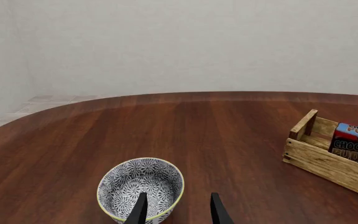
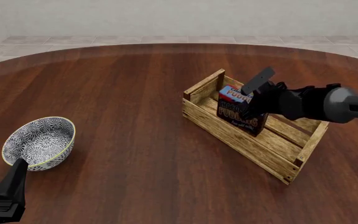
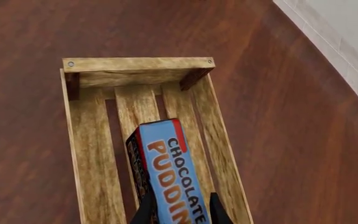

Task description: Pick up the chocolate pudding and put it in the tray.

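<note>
The chocolate pudding [image 2: 240, 112] is a carton with a blue top and a dark brown lower part. It stands on end inside the light-wood tray [image 2: 227, 134], toward the tray's far-left end. My right gripper [image 2: 252, 101] is shut on the chocolate pudding from above. In the right wrist view its fingers [image 3: 145, 211] flank the carton [image 3: 169, 172] over the tray's slats [image 3: 92, 158]. I cannot tell if the carton rests on the slats. My left gripper [image 1: 177, 212] is open and empty, low near the front-left table edge [image 2: 8, 189]. The left wrist view also shows the tray [image 1: 328, 163] and the pudding [image 1: 356, 144].
A round grey-patterned bowl [image 2: 39, 142] stands at the table's left, just ahead of my left gripper; it also shows in the left wrist view [image 1: 140, 184]. The table is dark wood and round, with a pale wall and tiled floor beyond it.
</note>
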### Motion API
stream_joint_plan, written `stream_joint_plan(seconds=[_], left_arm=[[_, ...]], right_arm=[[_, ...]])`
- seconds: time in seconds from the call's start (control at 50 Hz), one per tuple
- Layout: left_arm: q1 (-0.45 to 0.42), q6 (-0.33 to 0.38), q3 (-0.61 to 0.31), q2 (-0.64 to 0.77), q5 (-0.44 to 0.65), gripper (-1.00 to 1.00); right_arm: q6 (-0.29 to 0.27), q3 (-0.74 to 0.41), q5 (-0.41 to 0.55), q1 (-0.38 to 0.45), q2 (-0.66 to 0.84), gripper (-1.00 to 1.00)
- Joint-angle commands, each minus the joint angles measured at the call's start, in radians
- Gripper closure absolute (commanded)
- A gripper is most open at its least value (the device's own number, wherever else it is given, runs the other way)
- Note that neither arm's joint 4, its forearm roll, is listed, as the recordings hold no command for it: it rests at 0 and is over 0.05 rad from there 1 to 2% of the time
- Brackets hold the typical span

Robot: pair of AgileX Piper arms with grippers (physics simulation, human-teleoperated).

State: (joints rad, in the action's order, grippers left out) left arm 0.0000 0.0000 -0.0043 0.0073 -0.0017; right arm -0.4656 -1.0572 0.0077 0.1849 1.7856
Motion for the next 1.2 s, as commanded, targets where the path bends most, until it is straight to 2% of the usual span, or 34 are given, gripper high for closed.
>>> stream_joint_plan(seconds=[0.02, 0.2, 0.38, 0.4, 0.42, 0.62, 0.64, 0.86, 1.2], left_arm=[[0.0, 0.0, 0.0, 0.0, 0.0, -1.0], [0.0, 0.0, 0.0, 0.0, 0.0, -1.0], [0.0, 0.0, 0.0, 0.0, 0.0, -1.0], [0.0, 0.0, 0.0, 0.0, 0.0, -1.0], [0.0, 0.0, 0.0, 0.0, 0.0, -1.0], [0.0, 0.0, 0.0, 0.0, 0.0, -1.0], [0.0, 0.0, 0.0, 0.0, 0.0, -1.0], [0.0, 0.0, 0.0, 0.0, 0.0, -1.0], [0.0, 0.0, 0.0, 0.0, 0.0, -1.0]], right_arm=[[0.023, 0.03, 0.009, 0.014, 0.023, 1.0], [0.027, 0.032, 0.003, 0.017, 0.028, 1.0], [0.061, 0.026, 0.011, 0.018, 0.027, 1.0], [0.065, 0.017, 0.015, -0.003, 0.03, -1.0], [0.063, 0.028, 0.015, 0.019, 0.022, -1.0], [0.065, 0.024, 0.017, 0.009, 0.015, -1.0], [0.079, 0.01, 0.024, -0.003, 0.016, -1.0], [0.078, 0.002, 0.05, 0.013, -0.013, -1.0], [0.046, -0.004, 0.15, 0.006, -0.173, -1.0]])
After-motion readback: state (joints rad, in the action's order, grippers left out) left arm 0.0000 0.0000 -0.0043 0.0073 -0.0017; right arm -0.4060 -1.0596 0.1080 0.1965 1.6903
